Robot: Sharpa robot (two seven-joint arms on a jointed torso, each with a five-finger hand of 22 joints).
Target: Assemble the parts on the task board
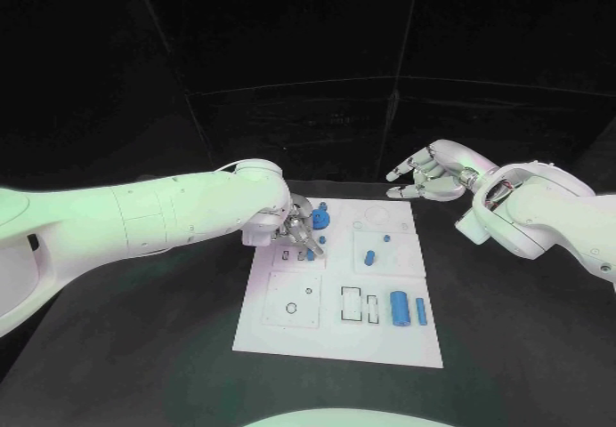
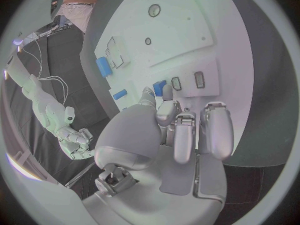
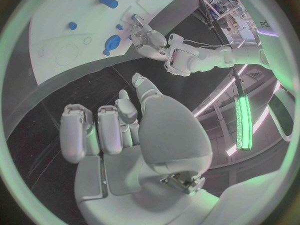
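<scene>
Task board [image 1: 336, 338] sits mid-table, with blue parts lying loose around its 3 o'clock side, so plenty is left. Left hand [image 1: 298, 231] reaches for a small blue part [image 2: 159, 88] at the board's 11 o'clock; right hand [image 1: 434, 173] hovers off-board, fingers curled, empty.

We see two smooth white arms [image 1: 167, 213], each ending in a silver hand [image 1: 434, 173] with jointed metal fingers [image 2: 215, 130].

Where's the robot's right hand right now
In the head view the right hand hangs over the black table just beyond the task board's far right corner, holding nothing, well apart from the left hand on the board.
</scene>
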